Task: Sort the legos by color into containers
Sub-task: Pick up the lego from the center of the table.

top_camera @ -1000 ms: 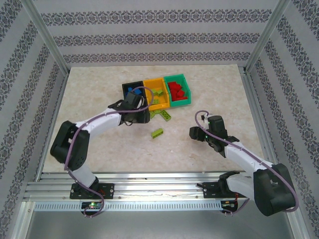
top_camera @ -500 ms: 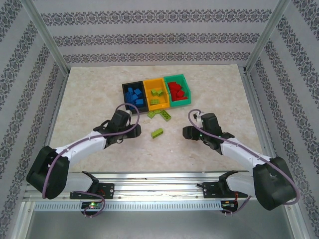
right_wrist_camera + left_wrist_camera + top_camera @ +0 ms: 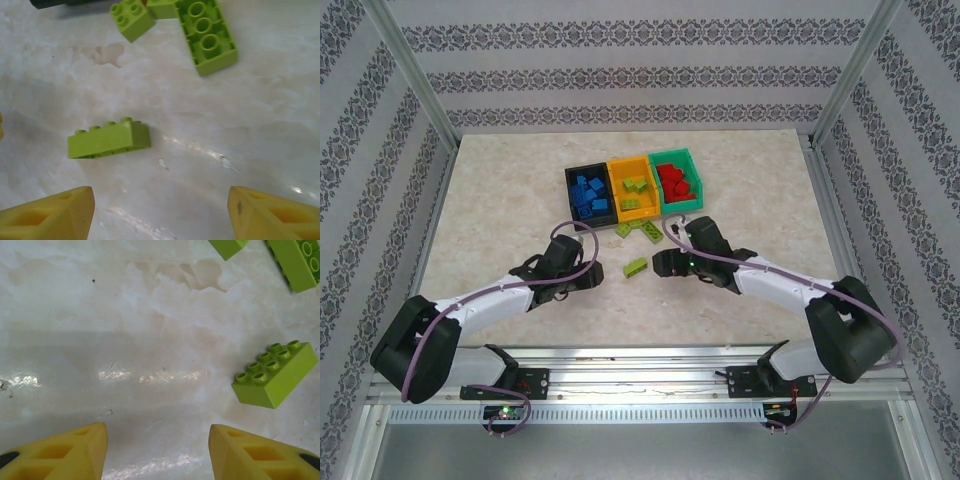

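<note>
Left gripper stands open and empty, a lime brick beside it. Right gripper, also open, faces that brick.

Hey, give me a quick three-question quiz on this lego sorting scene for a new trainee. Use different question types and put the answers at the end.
1. True or false: the right gripper is shut on a brick.
2. Multiple choice: the loose bricks on the table are A) red, B) blue, C) lime green.
3. Fill the gap: the blue bricks lie in the ____ bin.
Key: 1 false, its jaws stand open with nothing between them; 2 C; 3 black, they lie in the black bin.
</note>
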Robot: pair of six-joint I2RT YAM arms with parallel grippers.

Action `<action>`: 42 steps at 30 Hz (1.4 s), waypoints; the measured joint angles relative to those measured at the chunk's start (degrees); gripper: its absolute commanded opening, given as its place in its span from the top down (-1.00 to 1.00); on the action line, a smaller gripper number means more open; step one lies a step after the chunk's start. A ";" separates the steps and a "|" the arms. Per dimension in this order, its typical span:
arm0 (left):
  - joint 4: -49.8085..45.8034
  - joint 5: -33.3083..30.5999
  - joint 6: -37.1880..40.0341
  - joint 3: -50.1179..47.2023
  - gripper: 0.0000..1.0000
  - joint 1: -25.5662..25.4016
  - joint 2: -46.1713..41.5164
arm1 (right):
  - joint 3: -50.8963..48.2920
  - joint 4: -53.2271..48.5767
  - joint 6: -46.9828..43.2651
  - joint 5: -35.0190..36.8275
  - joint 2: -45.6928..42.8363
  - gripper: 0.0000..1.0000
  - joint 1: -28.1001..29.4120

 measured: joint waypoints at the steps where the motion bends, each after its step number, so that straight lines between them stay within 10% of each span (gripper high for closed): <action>1: 0.20 -0.02 -0.02 -0.15 -0.11 -0.02 0.00 | 0.79 0.04 0.35 -0.02 1.03 -0.47 0.76; 23: 0.61 -0.24 -0.15 -3.34 -0.12 -0.02 -1.92 | 19.02 -5.27 3.32 2.47 23.58 -0.46 9.49; 33: 0.59 -0.46 -0.15 -3.61 -0.12 -0.02 -4.04 | 23.10 -7.10 2.16 3.96 26.64 0.39 10.08; 42: 0.59 -0.46 -0.17 -4.44 -0.12 -0.02 -4.63 | 23.08 -7.37 1.57 3.91 26.05 0.52 9.60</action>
